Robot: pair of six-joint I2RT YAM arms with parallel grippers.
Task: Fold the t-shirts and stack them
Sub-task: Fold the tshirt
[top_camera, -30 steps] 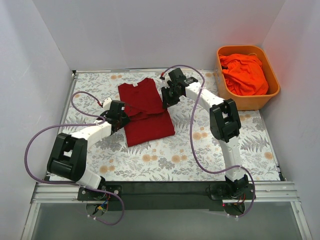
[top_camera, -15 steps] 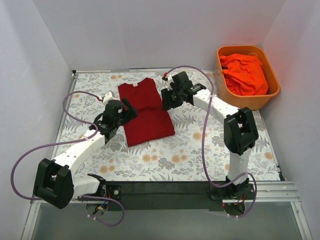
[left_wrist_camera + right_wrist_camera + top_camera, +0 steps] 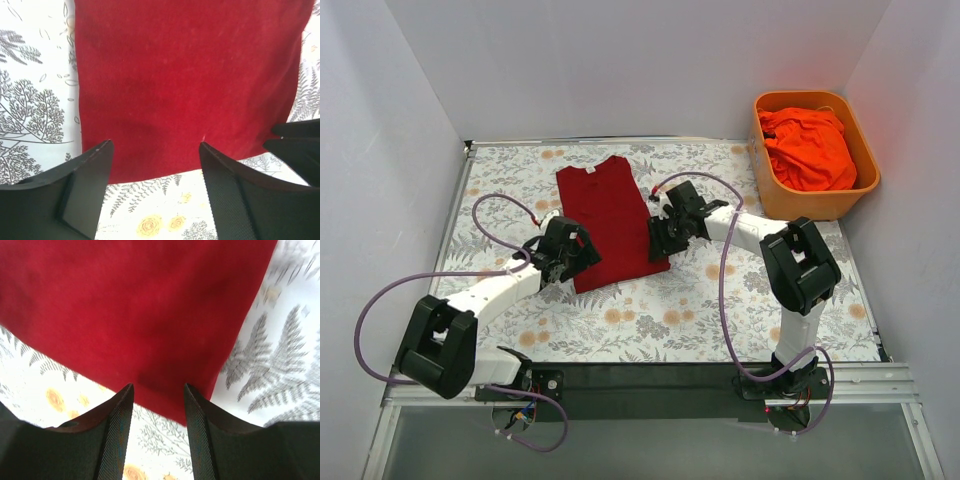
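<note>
A dark crimson t-shirt [image 3: 612, 215] lies flat on the floral table, folded into a long narrow strip with its collar at the far end. My left gripper [image 3: 584, 250] is at its near left corner and my right gripper [image 3: 658, 242] at its near right corner. In the left wrist view the left gripper [image 3: 155, 146] is open, its tips over the near hem of the crimson t-shirt [image 3: 185, 75]. The right gripper [image 3: 158, 387] is also open over a corner of the crimson t-shirt [image 3: 130, 305]. A bright orange-red t-shirt [image 3: 810, 148] lies bunched in the tub.
The orange plastic tub [image 3: 867, 178] stands at the far right corner against the wall. White walls close in the table [image 3: 720, 300] on three sides. Purple cables loop from both arms over the tabletop. The right gripper's dark body [image 3: 297, 145] shows at the left wrist view's right edge.
Both grippers have opened and let go of the crimson t-shirt's folded sides. Both have moved toward me, down to the shirt's near corners. The shirt now lies flat as a narrow strip.
</note>
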